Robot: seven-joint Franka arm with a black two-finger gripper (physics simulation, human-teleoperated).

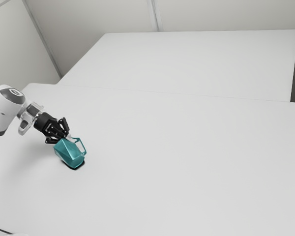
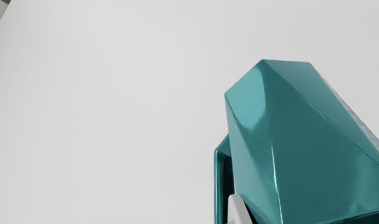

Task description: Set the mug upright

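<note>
In the exterior view, the black gripper (image 1: pixel 64 136) reaches down to the upper end of the teal faceted mug (image 1: pixel 70 153). The mug is tilted, its handle (image 1: pixel 83 146) facing the exterior view's right, with a dark shadow under its lower end. How much of it rests on the table cannot be told. In the wrist view, a pale tip of the gripper (image 2: pixel 238 210) lies between the mug's body (image 2: pixel 307 149) and its handle (image 2: pixel 216 183). Part of the mug's open end is visible beside the gripper; the body hides the rest of the contact.
The white table (image 1: pixel 187 162) extends from the mug toward the exterior view's right. Behind it stands another white surface (image 1: pixel 196 61), with pale walls beyond. A dark cable (image 1: pixel 1 230) shows at the exterior view's lower left corner.
</note>
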